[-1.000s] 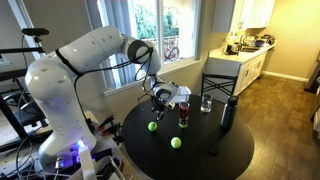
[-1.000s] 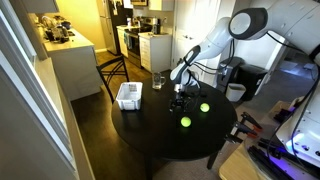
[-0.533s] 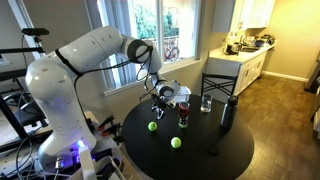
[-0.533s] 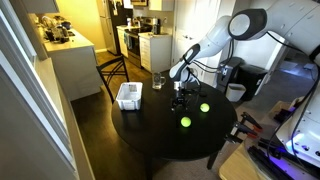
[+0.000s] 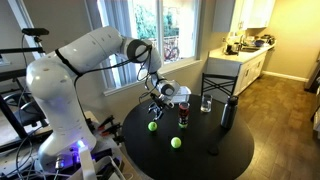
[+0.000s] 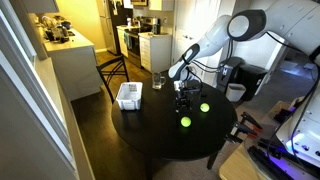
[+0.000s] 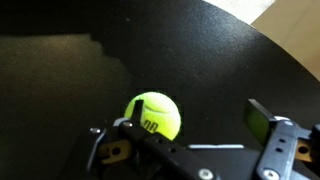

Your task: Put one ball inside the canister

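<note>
Rose a touch higher since a second ago, bringing the gripper (image 5: 154, 105) farther from the round black table (image 5: 205, 152). Hangs with jaws spread wide, gripping nothing. Looks down in the wrist view on the ball (image 7: 152, 115): yellow-green, fuzzy, lying in the open on the tabletop, nearer one fingertip than the other. Bears a dark printed mark, too blurred to read. Shares the table with the upright canister (image 5: 183, 113), a second ball (image 5: 176, 142), a drinking glass (image 5: 206, 103), a dark bottle (image 5: 228, 112) and a white basket (image 6: 128, 95).
</note>
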You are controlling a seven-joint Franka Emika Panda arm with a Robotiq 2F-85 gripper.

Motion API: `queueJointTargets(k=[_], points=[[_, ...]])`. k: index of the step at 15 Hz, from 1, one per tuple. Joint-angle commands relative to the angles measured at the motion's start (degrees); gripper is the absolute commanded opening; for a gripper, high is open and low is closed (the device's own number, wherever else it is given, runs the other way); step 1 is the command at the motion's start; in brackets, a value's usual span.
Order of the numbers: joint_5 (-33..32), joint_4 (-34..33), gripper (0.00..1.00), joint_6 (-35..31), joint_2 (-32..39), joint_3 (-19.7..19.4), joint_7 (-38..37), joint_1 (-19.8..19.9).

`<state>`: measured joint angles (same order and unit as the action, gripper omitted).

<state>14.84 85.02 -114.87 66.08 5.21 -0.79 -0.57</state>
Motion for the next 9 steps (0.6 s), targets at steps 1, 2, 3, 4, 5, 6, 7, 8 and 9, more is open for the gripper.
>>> queueJointTargets(k=[1,2,3,4,5,6,7,8,9], points=[[-3.86,-0.8,1.0,-2.43,1.86,-2.5,-2.7,-3.32],[-5.09,-0.91,1.0,-3.29,2.48,-3.13,-3.07,-4.16],[-5.82,-1.04,1.0,-3.83,3.11,-3.42,-3.46,-4.73],[-6.56,-1.27,1.0,-4.46,3.85,-3.75,-3.88,-5.36],[-7.13,-1.44,1.0,-4.79,4.38,-3.93,-4.41,-5.87],[-7.51,-1.58,1.0,-5.56,4.92,-3.99,-4.72,-6.31],[-7.75,-1.76,1.0,-6.35,5.34,-3.98,-5.02,-6.66],[-7.91,-2.19,1.0,-7.46,5.97,-3.89,-5.19,-6.92],[-8.04,-2.4,1.0,-8.3,6.29,-3.85,-5.37,-7.18]])
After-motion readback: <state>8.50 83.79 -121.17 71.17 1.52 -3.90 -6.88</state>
